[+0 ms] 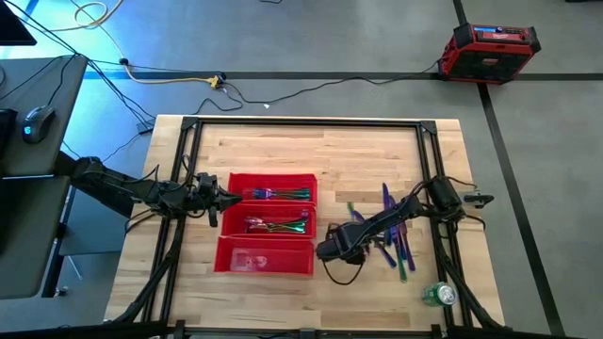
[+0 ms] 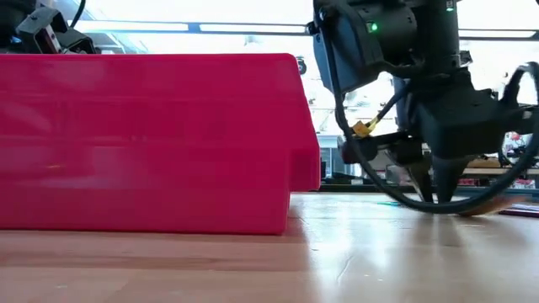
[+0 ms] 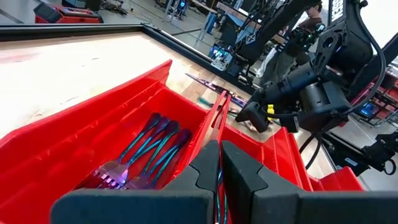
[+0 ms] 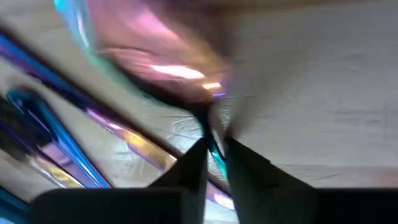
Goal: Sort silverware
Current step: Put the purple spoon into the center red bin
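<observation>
The red three-compartment tray [image 1: 219, 254] sits left of the table's middle; its wall [image 2: 152, 143] fills the low view. Iridescent forks [image 1: 283, 194] [image 3: 149, 149] lie in its far compartment and more silverware [image 1: 278, 226] in the middle one. A loose pile of silverware [image 1: 391, 231] lies on the wood to the right. My right gripper [image 1: 330, 250] [image 4: 214, 155] is low between tray and pile, shut on a pink-purple spoon [image 4: 155, 56]. My left gripper [image 1: 224, 198] [image 3: 219, 168] hovers shut over the tray's left end. My right gripper pinches the spoon's thin neck [image 4: 211, 140] just below the bowl, between its two fingers. The fingers [image 2: 438, 189] point down at the table from above. Whether the spoon is lifted clear of the wood, I cannot tell.
Other blue and purple pieces [image 4: 37, 124] lie right beside the held spoon. A green and white can [image 1: 439, 295] stands near the table's near right corner. Black frame rails [image 1: 311, 121] border the tabletop. Bare wood lies beyond the tray toward the far edge.
</observation>
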{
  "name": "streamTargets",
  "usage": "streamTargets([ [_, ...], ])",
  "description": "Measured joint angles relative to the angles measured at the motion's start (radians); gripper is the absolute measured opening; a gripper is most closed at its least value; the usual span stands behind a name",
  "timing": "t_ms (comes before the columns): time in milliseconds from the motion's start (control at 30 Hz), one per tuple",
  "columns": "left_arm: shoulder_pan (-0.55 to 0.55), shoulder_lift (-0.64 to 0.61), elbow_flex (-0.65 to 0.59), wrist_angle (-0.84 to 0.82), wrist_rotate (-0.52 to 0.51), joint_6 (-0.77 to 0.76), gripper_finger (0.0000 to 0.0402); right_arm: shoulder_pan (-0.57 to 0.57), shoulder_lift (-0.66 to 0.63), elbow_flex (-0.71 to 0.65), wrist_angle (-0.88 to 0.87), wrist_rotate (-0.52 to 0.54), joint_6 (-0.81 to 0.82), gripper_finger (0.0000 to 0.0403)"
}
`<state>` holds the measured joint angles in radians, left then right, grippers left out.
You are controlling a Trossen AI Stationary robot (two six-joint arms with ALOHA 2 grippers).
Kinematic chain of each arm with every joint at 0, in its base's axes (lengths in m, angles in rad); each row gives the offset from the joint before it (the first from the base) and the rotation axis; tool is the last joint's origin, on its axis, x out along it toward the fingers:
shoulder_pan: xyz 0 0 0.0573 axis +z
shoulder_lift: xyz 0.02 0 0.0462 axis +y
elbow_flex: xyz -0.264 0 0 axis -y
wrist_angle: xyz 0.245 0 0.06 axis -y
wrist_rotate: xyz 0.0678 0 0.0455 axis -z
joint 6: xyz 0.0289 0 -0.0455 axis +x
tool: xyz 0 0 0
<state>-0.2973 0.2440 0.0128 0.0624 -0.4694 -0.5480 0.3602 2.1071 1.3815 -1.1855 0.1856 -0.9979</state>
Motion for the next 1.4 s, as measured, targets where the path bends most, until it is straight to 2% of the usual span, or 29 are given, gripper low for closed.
streamTargets([
  [67, 0.0, 0.0, 0.0, 0.0, 0.0, -0.001, 0.0, -0.001, 0.0, 0.0, 0.0, -0.018, 0.038, 0.0008],
  [267, 0.0, 0.0, 0.0, 0.001, 0.0, -0.002, 0.0, 0.0, -0.009, -0.002, -0.017, -0.034, 0.186, 0.0003],
  [367, 0.0, 0.0, 0.0, 0.001, 0.0, -0.009, 0.0, -0.004, -0.032, -0.007, -0.019, -0.027, 0.316, 0.0002],
  [533, 0.0, 0.0, 0.0, 0.002, 0.0, -0.009, 0.0, -0.037, -0.118, -0.006, -0.034, -0.032, 0.496, 0.0001],
  [667, 0.0, 0.0, 0.0, 0.002, 0.001, -0.01, 0.0, -0.076, -0.223, -0.006, -0.028, 0.011, 0.652, 0.0],
  [800, 0.0, 0.0, 0.0, 0.003, 0.0, -0.017, 0.0, -0.101, -0.347, 0.001, 0.083, 0.07, 0.77, 0.0],
  [933, 0.0, 0.0, 0.0, 0.003, -0.007, -0.021, 0.0, -0.124, -0.398, 0.064, 0.265, 0.093, 0.849, 0.0],
  [1133, 0.0, 0.0, 0.0, 0.005, -0.012, -0.024, 0.0, -0.165, -0.313, 0.219, 0.516, 0.063, 0.871, 0.0],
  [1267, 0.0, 0.0, 0.0, 0.004, -0.012, -0.024, 0.0, -0.204, -0.194, 0.371, 0.54, 0.011, 0.891, 0.0],
  [1400, 0.0, 0.0, 0.0, 0.004, -0.012, -0.024, 0.0, -0.237, -0.044, 0.539, 0.469, -0.078, 0.947, 0.0],
])
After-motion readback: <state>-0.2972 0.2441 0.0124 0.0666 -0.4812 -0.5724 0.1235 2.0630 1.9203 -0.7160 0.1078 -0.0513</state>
